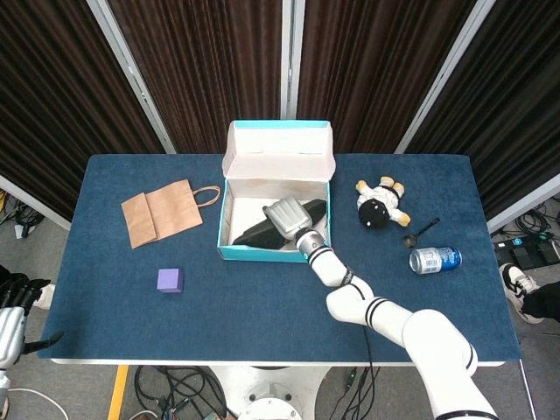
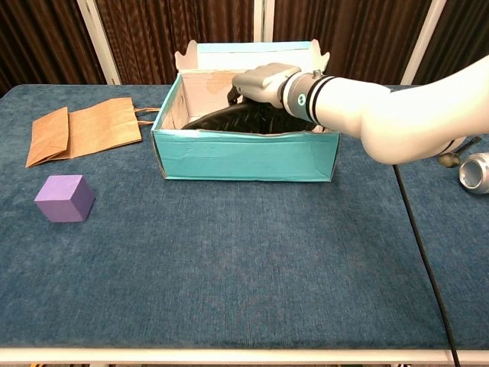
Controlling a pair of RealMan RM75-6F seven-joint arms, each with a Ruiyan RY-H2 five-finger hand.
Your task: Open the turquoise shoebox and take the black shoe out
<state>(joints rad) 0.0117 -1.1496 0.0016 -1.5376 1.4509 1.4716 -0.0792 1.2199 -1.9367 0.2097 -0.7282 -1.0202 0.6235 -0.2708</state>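
Black shoe (image 1: 262, 231) lies sole-up in turquoise shoebox (image 2: 243, 156), right hand (image 1: 286, 214) gripping it

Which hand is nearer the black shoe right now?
Right. The right hand is inside the turquoise shoebox, curled over the black shoe; the left hand hangs off the table's left edge.

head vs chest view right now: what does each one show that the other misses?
Head only: the left hand low at the frame's left edge off the table, the plush toy, the whole soda can.
Chest only: the shoebox's turquoise front wall seen face-on.
Both: right hand closed over the black shoe inside the open box, paper bag, purple cube.
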